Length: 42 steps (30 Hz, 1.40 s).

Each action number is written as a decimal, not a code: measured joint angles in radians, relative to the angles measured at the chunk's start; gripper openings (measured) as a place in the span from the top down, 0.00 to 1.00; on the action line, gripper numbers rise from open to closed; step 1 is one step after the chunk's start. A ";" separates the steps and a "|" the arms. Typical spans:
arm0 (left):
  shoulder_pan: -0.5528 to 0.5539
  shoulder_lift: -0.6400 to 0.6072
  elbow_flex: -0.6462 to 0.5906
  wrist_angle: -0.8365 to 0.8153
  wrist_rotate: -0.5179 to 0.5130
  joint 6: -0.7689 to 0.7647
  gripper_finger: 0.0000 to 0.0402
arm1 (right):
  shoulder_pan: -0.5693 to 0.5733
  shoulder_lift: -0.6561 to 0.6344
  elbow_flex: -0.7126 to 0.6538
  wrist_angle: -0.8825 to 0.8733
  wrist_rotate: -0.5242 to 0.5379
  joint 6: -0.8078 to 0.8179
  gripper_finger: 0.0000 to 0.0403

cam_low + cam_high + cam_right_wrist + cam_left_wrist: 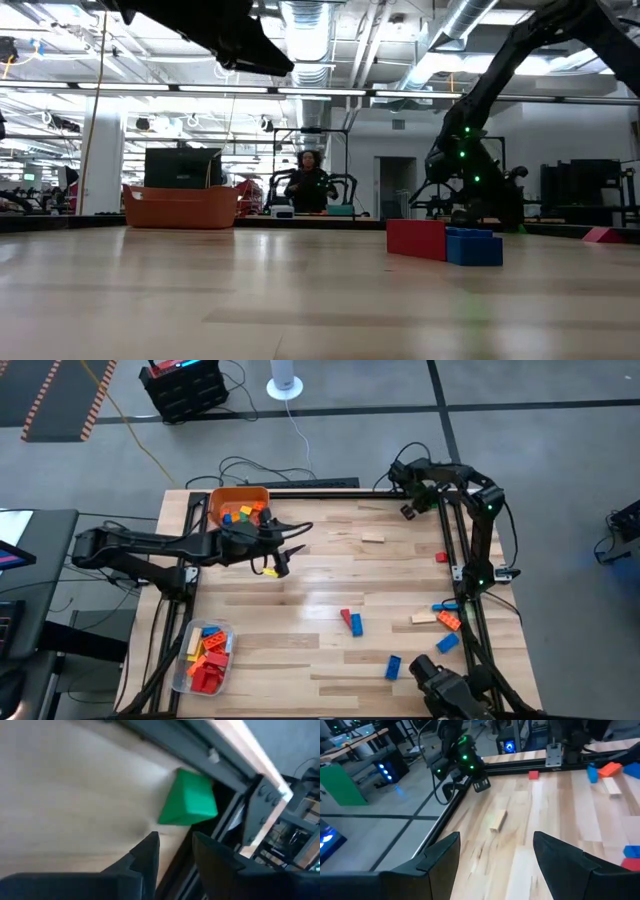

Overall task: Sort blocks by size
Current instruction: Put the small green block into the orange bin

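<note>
Green block [189, 799] just ahead of your right end effector [175, 851], whose narrowly parted fingers hold nothing, looks light, rigid and slick, so pinch its flat opposite faces.

Count, seen from above. Two arms, one claw each: left claw [283, 563], right claw [410, 510]. One orange bin [222, 499] and one clear tub [186, 672], each holding a heap of blocks too jumbled to count.

Loose blocks on the surface [300, 660]:
- tan: two [373, 539] [423, 619]
- red: two [441, 557] [346, 617]
- blue: four [356, 625] [393, 666] [446, 643] [438, 606]
- orange: one [449, 620]
- green: one [189, 799], right wrist view only
</note>
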 joint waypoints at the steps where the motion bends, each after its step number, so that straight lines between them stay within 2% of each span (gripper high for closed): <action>1: -0.005 -0.002 0.000 -0.002 -0.001 0.001 0.39 | 0.000 0.000 0.000 0.002 0.003 0.000 0.62; 8: -0.014 -0.005 0.000 -0.036 -0.003 -0.004 0.39 | 0.005 -0.001 0.001 -0.005 0.007 0.000 0.61; 14: -0.014 -0.005 0.000 -0.039 -0.012 -0.006 0.39 | -0.003 -0.001 0.001 0.070 0.005 0.002 0.64; 18: -0.014 -0.005 0.000 -0.054 -0.013 -0.013 0.39 | -0.012 -0.003 0.001 0.086 -0.033 -0.068 0.65; 22: -0.014 -0.005 0.000 -0.060 -0.013 -0.015 0.39 | -0.011 -0.005 0.001 0.081 -0.123 -0.147 0.65; 30: -0.014 -0.005 0.000 -0.061 -0.013 -0.014 0.39 | 0.154 -0.015 0.000 -0.039 -0.190 -0.251 0.65; 35: -0.014 -0.005 0.000 -0.076 -0.013 -0.014 0.39 | 0.266 -0.116 0.000 -0.056 -0.206 -0.244 0.65; 38: -0.014 -0.005 0.000 -0.077 -0.019 -0.014 0.39 | 0.250 -0.180 0.000 0.047 -0.137 -0.248 0.65; 42: -0.014 -0.005 0.000 -0.077 -0.022 -0.018 0.39 | 0.151 -0.226 0.002 0.083 -0.191 -0.264 0.64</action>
